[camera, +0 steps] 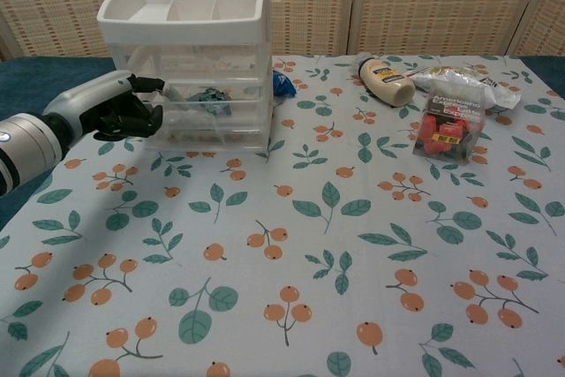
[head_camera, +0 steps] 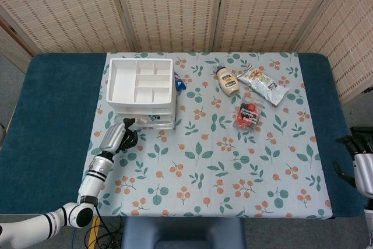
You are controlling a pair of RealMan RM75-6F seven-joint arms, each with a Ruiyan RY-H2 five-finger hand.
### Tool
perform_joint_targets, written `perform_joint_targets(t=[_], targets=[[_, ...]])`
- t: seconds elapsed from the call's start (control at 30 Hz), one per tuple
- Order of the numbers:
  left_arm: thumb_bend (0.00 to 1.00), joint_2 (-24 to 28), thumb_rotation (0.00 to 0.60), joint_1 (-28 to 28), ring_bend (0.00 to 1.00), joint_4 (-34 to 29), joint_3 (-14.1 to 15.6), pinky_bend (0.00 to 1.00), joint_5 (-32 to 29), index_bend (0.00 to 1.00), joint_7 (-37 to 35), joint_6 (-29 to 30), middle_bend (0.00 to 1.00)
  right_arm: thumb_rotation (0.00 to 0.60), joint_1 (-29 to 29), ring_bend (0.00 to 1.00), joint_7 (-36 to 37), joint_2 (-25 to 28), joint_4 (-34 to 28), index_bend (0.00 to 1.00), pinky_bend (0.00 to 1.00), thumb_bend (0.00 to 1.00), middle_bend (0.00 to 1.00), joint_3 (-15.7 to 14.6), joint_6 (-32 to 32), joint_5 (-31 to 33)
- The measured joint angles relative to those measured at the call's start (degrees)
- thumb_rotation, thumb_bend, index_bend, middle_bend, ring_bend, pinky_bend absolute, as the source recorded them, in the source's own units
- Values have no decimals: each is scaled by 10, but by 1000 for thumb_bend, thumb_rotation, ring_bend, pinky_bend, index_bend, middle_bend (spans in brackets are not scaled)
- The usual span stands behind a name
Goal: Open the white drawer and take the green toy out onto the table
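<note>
Reaching in from the near left, the robot's left hand (camera: 110, 109) sits at the left front corner of the white plastic drawer unit (camera: 190, 55), its dark fingers (camera: 132, 117) curled against the clear front of the middle drawer (camera: 207, 105); whether they grip the drawer's edge or only press on it cannot be told. In the head view the same hand (head_camera: 118, 137) hovers over the leaf-and-berry printed tablecloth (head_camera: 210, 161) just near of the unit, thumb tip up at the unit's lower front. The green toy (camera: 210, 98) shows through the see-through drawer front, inside the middle level, just right of the fingers and apart from them.

The right hand (head_camera: 360, 157) hangs at the near right edge of the dark blue table (head_camera: 52, 121), well away from everything, fingers apart and holding nothing.

A blue wrapped item (camera: 282, 82) lies against the unit's right side. Farther right sit a tan squeeze bottle (camera: 386, 80), a crinkled clear snack bag (camera: 468, 84) and a clear box of red fruit (camera: 448, 128).
</note>
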Motion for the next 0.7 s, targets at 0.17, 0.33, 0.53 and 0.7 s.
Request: perform_joint_targets(t=[0.17, 0.33, 0.53, 0.7], targets=[[676, 6, 600, 5, 1000, -13, 9, 1000, 9, 350, 0, 3, 948, 600, 0, 198, -1, 0, -1, 277, 297, 327, 293, 0, 0, 1], [676, 14, 600, 11, 1000, -28, 17, 1000, 19, 354, 0, 9, 946, 600, 0, 198, -3, 0, -2, 277, 297, 328, 293, 0, 0, 0], [675, 24, 600, 17, 1000, -47, 26, 1000, 30, 359, 0, 14, 945, 600, 1, 198, -4, 0, -3, 277, 297, 328, 293, 0, -1, 0], [676, 32, 600, 21, 1000, -61, 33, 1000, 35, 360, 1, 13, 943, 600, 1, 198, -6, 0, -4, 277, 297, 328, 293, 0, -1, -1]])
